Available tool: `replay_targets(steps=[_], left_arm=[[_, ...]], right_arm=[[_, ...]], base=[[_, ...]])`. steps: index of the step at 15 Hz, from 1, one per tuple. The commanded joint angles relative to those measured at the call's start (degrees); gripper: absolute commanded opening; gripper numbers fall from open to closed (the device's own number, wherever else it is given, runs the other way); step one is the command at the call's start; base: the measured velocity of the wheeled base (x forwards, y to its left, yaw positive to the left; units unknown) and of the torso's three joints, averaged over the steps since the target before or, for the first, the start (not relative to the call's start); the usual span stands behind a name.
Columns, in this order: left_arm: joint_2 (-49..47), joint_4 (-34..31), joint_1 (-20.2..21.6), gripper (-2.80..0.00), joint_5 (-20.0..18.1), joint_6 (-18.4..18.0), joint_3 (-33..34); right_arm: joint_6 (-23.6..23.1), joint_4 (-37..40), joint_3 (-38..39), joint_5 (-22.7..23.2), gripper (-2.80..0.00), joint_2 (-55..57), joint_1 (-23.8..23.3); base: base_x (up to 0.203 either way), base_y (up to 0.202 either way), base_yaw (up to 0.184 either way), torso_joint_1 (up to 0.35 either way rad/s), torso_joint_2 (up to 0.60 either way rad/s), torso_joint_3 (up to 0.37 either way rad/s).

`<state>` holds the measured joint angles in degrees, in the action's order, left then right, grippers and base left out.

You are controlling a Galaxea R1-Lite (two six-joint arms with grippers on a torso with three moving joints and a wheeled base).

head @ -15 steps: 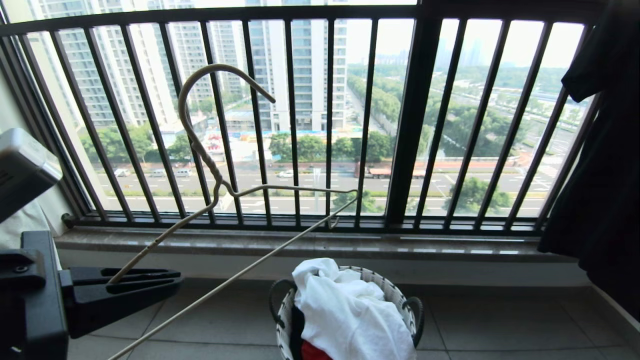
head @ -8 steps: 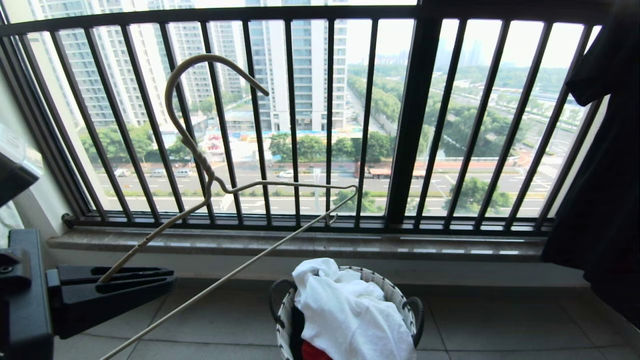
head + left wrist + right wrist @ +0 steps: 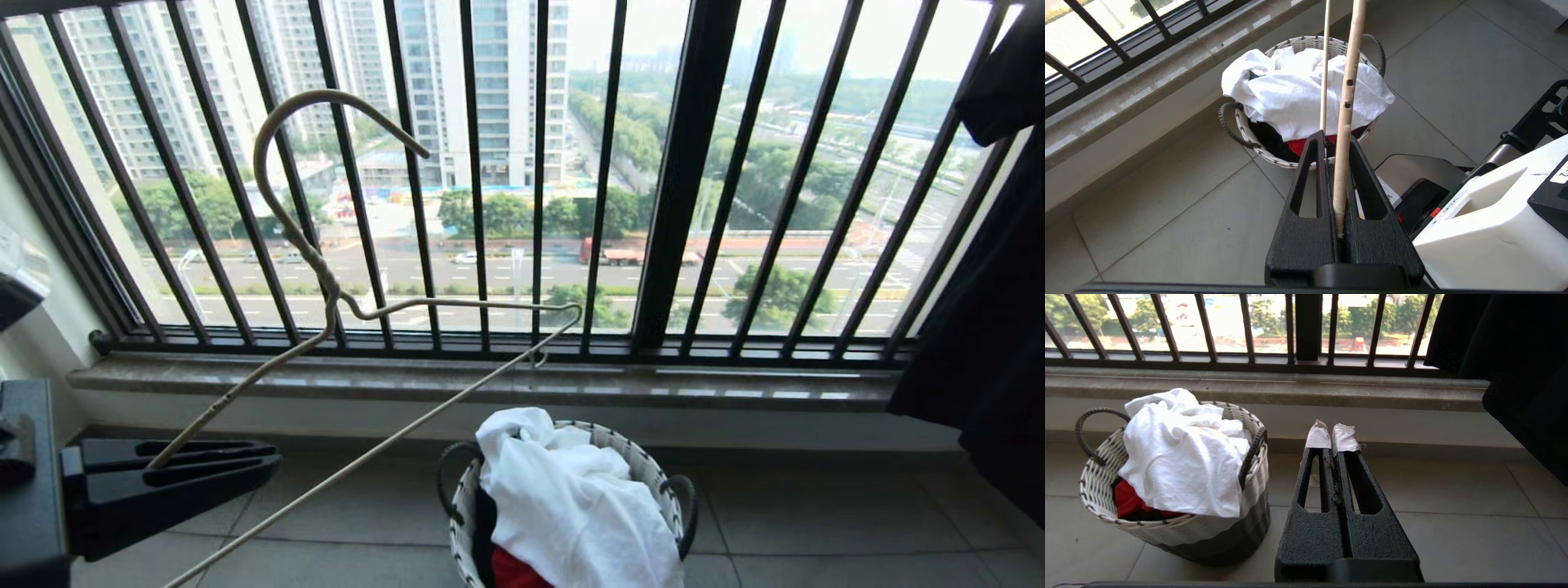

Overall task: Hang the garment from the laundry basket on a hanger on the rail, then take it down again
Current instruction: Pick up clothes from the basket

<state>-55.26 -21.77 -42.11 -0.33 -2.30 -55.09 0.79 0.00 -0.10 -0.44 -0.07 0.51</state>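
My left gripper [image 3: 273,456] is at the lower left of the head view, shut on one arm of the thin cream hanger [image 3: 326,278]. The hanger rises from it with its hook up in front of the window bars. In the left wrist view the hanger [image 3: 1349,81] rod runs between the fingers of the left gripper [image 3: 1337,139]. The white garment [image 3: 571,506] lies heaped on top of the laundry basket [image 3: 653,482] on the floor, below and right of the hanger. My right gripper [image 3: 1331,437] hangs low beside the laundry basket [image 3: 1180,531], shut and empty. The rail is out of view.
A red garment [image 3: 510,572] and a dark one lie under the white garment in the basket. Black window bars [image 3: 678,180] and a stone sill [image 3: 735,388] stand behind it. A black garment [image 3: 996,286] hangs at the right edge. The robot's white base [image 3: 1494,220] is close beside the left gripper.
The whole picture has shifted up a little, so the camera has tipped down. The hanger stays in my left gripper and has drifted slightly left in the picture. Basket and garment lie unmoved.
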Motion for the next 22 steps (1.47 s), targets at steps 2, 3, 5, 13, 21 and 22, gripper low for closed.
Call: replay_targets(steps=[2,3,5,13,21,22], left_arm=[[0.14,-0.11,-0.08,-2.80,-0.03,-0.33,0.33],[0.15,0.14,-0.08,-2.80,-0.11,-0.42,0.86],[0.36,0.15,-0.08,-2.80,-0.20,-0.42,0.86],[1.12,0.24,-0.08,-2.80,-0.29,-0.24,0.86],[1.65,1.56,-0.17,-2.80,-0.64,-0.24,1.74],[1.73,1.61,-0.12,-2.80,-0.64,-0.24,1.74]], right_arm=[[0.00,0.00,0.01,0.00,-2.80,0.07,0.01],[0.00,0.00,0.01,0.00,-2.80,0.07,0.01],[0.00,0.00,0.01,0.00,-2.80,0.07,0.01],[0.00,0.00,0.01,0.00,-2.80,0.07,0.01],[0.00,0.00,0.01,0.00,-2.80,0.07,0.01],[0.00,0.00,0.01,0.00,-2.80,0.07,0.01]], base=[[0.000,0.000,0.000,0.000,0.01,-0.195],[0.000,0.000,0.000,0.005,0.00,-0.203],[0.000,0.000,0.000,0.003,0.01,-0.198],[0.000,0.000,0.000,0.004,0.00,-0.197],[0.000,0.000,0.000,0.006,0.00,-0.198],[0.000,0.000,0.000,0.002,0.00,-0.198]])
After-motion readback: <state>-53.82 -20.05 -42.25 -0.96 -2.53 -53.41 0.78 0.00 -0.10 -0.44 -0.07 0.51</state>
